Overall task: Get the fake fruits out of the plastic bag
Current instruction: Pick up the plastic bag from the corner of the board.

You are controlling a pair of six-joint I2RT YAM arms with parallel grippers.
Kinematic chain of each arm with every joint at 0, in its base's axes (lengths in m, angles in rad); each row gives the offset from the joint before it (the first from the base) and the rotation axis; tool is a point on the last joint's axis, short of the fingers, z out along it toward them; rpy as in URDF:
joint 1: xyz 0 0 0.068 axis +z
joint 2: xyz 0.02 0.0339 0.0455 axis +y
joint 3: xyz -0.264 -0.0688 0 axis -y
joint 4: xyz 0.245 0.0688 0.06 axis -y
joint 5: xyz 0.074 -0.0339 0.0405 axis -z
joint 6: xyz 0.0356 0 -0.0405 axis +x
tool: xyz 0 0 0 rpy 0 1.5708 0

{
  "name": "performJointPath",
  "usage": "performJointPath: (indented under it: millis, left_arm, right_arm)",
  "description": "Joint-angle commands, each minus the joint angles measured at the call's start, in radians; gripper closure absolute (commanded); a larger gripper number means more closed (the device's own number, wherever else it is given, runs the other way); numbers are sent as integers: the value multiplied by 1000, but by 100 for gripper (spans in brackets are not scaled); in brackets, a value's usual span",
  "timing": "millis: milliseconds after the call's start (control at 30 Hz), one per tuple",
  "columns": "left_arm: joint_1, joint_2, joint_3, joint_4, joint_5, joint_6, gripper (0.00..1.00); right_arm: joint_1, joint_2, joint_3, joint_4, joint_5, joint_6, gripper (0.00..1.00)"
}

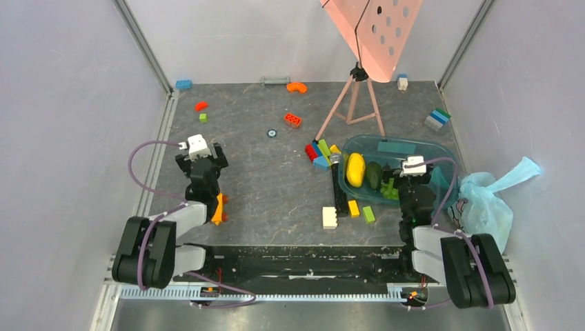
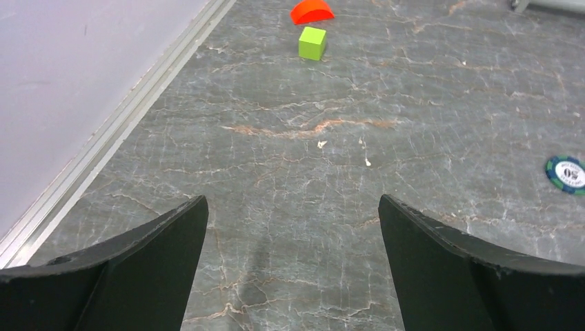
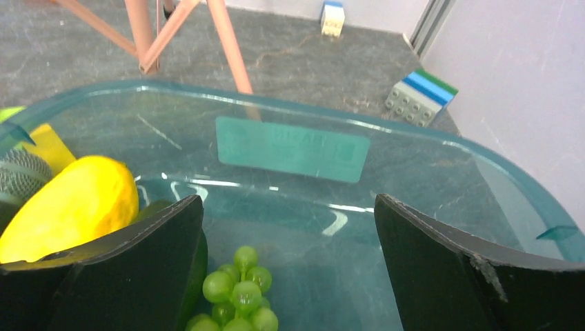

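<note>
The light blue plastic bag (image 1: 484, 207) lies crumpled at the table's right edge, and what is inside it is hidden. A yellow lemon (image 1: 355, 169), a dark green fruit (image 1: 373, 175) and green grapes (image 1: 390, 189) lie in the teal see-through tub (image 1: 421, 147). My right gripper (image 1: 412, 176) hovers open and empty over the tub. In the right wrist view the right gripper (image 3: 290, 207) is above the grapes (image 3: 238, 293), with the lemon (image 3: 76, 207) to the left. My left gripper (image 1: 201, 153) is open and empty over bare table at the left, as the left wrist view (image 2: 293, 203) shows.
A pink tripod (image 1: 355, 103) stands behind the tub. Toy bricks (image 1: 317, 152) lie left of the tub, with more in front (image 1: 330, 217). A green cube (image 2: 312, 43), an orange arch (image 2: 312, 12) and a chip (image 2: 566, 174) lie ahead of the left gripper. Walls close both sides.
</note>
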Motion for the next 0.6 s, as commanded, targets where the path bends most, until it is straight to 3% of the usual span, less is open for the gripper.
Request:
performJointPath:
  millis: [0,200,433,500,567]
  left_arm:
    - [4,-106,114,-300,-95,-144,0]
    - [4,-234,181,-557,-110,-314,0]
    - [4,-299,256,-793,-43,-478,0]
    - [4,-296,275,-828,-2,-509,0]
    - [4,-292,281,-829,58,-527,0]
  right_arm:
    - [4,-92,47,-235,-4,64,2]
    - [4,-209,231,-525,69,260,2]
    - [4,-113,650,-1100,125,312,2]
    - [4,-95,718,-1190,195,315,2]
    - [3,-86,788,-1340,370,347,2]
